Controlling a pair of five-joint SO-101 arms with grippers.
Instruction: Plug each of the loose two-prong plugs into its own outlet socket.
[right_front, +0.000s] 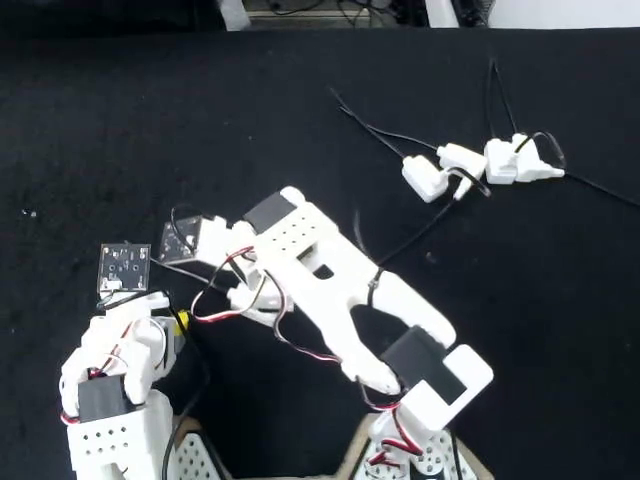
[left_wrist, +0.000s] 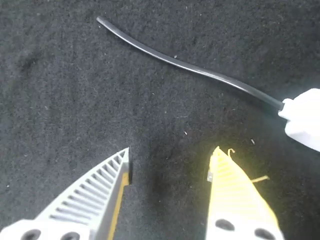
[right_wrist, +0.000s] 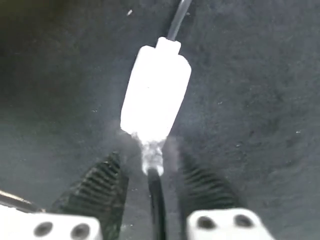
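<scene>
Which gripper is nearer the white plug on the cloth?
Right. The right gripper has the white plug ahead, open fingers either side of its near end. The left gripper is open over cloth, a white plug end off past its yellow finger.

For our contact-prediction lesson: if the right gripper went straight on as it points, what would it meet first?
Probably the white plug, lying close ahead of the right gripper; depth is hard to judge.

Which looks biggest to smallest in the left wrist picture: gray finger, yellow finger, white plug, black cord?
1. Gray finger and yellow finger: about alike, nearest the camera.
2. White plug and black cord: hard to rank; the cord is long but thin, the plug cut off.
</scene>
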